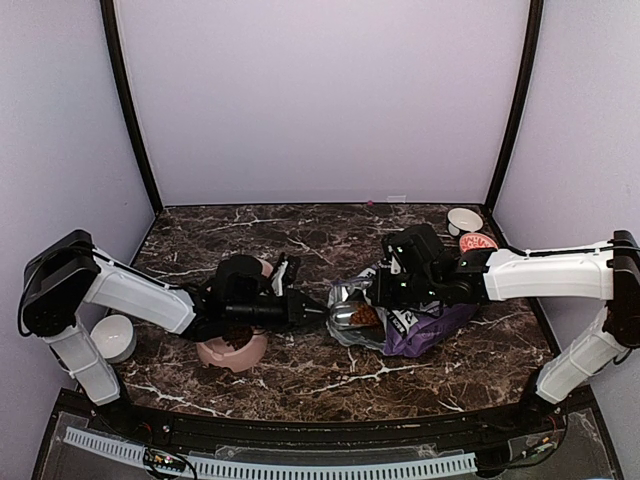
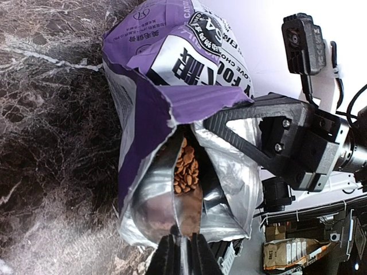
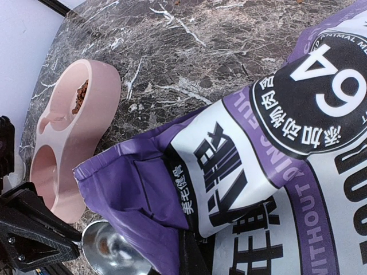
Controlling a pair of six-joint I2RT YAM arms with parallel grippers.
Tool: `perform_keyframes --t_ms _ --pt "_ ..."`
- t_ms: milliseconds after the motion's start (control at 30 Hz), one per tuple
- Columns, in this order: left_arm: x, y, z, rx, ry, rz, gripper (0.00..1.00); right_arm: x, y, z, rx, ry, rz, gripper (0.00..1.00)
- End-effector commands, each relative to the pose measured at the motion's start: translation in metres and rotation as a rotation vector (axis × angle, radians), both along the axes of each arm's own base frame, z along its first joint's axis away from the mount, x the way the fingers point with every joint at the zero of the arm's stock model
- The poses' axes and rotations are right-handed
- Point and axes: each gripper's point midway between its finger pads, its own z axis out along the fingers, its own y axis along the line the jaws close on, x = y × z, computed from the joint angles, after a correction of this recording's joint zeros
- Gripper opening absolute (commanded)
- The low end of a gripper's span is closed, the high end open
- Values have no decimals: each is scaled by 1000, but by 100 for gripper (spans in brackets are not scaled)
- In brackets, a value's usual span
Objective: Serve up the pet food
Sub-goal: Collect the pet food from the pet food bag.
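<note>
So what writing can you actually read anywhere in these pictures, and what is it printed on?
"64": large white number in a black circle on the purple-and-white pet food bag.
"WITHOUT": purple band on the same bag.
"LOVE CHO": cut-off fragment on the bag, left wrist view.
Chinese characters and fine print on the bag: too unclear to quote.

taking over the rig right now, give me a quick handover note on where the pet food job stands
Left claw: shut on the handle of the metal scoop, whose cup is inside the bag mouth.
Right claw: shut on the torn top edge of the purple bag, holding the mouth open.
Pet food: mostly in the bag, which lies on the table; some sits in one compartment of the pink double bowl under the left arm.
Done: one compartment has some kibble.
Left: lift the scoop out, carry it to the bowl and tip it; the other compartment looks empty.
</note>
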Motion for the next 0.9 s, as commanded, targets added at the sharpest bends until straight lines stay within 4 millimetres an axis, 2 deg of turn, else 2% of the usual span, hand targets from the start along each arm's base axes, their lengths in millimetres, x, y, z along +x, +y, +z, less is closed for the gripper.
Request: perform_keyframes --t_ms 0,633,867 --pt "-5 1 34 -94 -48 -34 0 4 -16 -1 -44 4 -52 0" --pt "-16 13 75 -178 -84 -64 0 7 -17 -1 -60 0 -66 0" --pt "-16 18 98 -229 -99 -56 0 7 -18 -4 -64 5 -67 0"
